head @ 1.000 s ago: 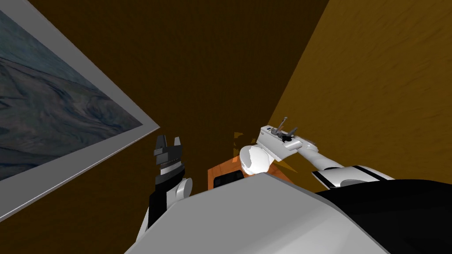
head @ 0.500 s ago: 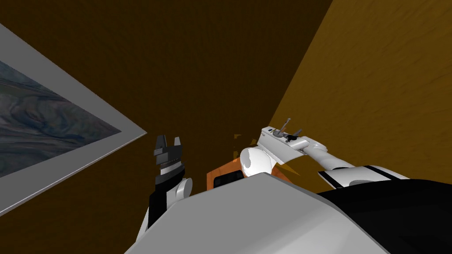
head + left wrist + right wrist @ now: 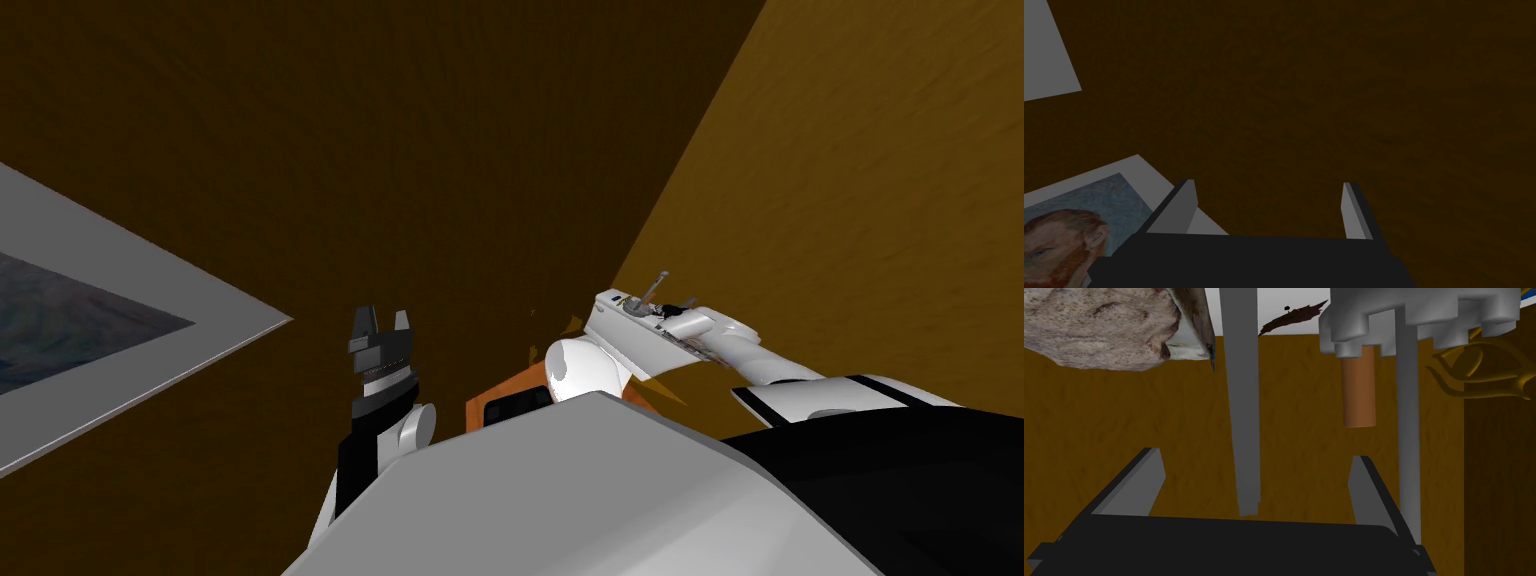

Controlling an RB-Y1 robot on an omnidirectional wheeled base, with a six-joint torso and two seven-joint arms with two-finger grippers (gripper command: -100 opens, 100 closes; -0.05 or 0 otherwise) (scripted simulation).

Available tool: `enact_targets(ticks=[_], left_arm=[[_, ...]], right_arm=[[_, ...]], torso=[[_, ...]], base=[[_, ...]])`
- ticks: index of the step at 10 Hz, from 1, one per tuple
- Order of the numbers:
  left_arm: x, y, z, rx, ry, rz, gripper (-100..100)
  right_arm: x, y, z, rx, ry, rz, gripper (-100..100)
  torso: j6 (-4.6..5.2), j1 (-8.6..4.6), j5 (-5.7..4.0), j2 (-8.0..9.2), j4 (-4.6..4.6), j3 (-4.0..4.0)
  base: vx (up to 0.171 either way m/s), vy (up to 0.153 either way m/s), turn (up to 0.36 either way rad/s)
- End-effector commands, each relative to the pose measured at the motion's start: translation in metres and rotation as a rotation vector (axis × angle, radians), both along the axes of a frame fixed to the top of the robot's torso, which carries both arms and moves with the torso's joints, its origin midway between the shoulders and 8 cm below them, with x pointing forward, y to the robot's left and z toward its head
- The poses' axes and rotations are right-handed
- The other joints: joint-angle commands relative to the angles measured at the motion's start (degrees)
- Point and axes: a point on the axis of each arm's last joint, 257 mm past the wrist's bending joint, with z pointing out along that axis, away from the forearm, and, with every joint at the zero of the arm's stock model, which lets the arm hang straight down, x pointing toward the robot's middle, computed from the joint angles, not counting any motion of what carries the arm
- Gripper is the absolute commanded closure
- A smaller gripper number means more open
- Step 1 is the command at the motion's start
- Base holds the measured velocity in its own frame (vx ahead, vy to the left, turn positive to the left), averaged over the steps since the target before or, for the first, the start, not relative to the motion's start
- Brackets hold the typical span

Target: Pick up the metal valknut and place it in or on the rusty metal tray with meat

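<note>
Plain grey straight bars under stepped grey block, one bar standing between fingers of right gripper [image 3: 1255, 454], no contact. Claw spread. We judge the valknut rigid, weighty, slick; pinch one side squarely. Meat lump [image 3: 1099, 328] nearby. Left gripper [image 3: 1268, 184] spread, raised.

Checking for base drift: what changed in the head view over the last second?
My head camera moved: the framed picture slid toward the view's left edge, and the wall corner edged right. The right forearm swung slightly to my right, carrying the right gripper. Nothing was taken hold of or let go. The left gripper and the orange furniture kept their places in view.
</note>
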Motion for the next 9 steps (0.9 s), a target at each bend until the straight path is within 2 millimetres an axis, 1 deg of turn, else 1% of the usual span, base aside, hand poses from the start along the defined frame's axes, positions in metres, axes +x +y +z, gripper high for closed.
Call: enact_targets(ticks=[1,2,3,4,5,6,7,8,9], left_arm=[[0.000,0.000,0.000,0.000,0.000,0.000,0],[0.000,0.000,0.000,0.000,0.000,0.000,0],[0.000,0.000,0.000,0.000,0.000,0.000,0],[0.000,0.000,0.000,0.000,0.000,0.000,0],[0.000,0.000,0.000,0.000,0.000,0.000,0],[0.000,0.000,0.000,0.000,0.000,0.000,0],[0.000,0.000,0.000,0.000,0.000,0.000,0],[0.000,0.000,0.000,0.000,0.000,0.000,0],[0.000,0.000,0.000,0.000,0.000,0.000,0]], right_arm=[[-0.018,-0.011,0.006,-0.007,0.024,-0.046,-100],[-0.029,-0.018,0.010,-0.010,0.038,-0.075,-100],[-0.029,-0.018,0.010,-0.010,0.038,-0.075,-100],[-0.046,-0.027,0.014,-0.013,0.059,-0.120,-100],[-0.050,-0.029,0.015,-0.013,0.063,-0.129,-100],[-0.046,-0.028,0.015,-0.013,0.058,-0.116,-100],[-0.047,-0.028,0.015,-0.013,0.059,-0.119,0],[-0.047,-0.028,0.015,-0.013,0.059,-0.119,-100],[-0.047,-0.028,0.015,-0.013,0.059,-0.119,100]], torso=[[0.00,0.00,0.00,0.00,0.00,0.00],[0.01,0.00,-0.01,-0.05,-0.01,-0.03],[0.00,-0.01,0.00,-0.13,-0.03,-0.07],[-0.03,-0.02,-0.02,-0.07,-0.03,-0.05],[0.01,-0.03,-0.01,-0.07,-0.02,-0.04],[-0.01,-0.03,-0.02,-0.04,-0.02,-0.03],[-0.02,0.01,-0.02,0.15,0.02,0.07],[-0.01,0.04,-0.01,0.30,0.06,0.16],[0.00,0.06,-0.01,0.36,0.08,0.20]], base=[[0.124,-0.018,-0.043],[0.153,-0.020,-0.045],[0.116,-0.021,-0.014],[0.122,-0.022,-0.034],[0.116,-0.025,-0.031],[0.045,-0.011,-0.001],[0.009,-0.002,0.003],[0.000,0.000,0.000],[0.000,0.000,0.000]])
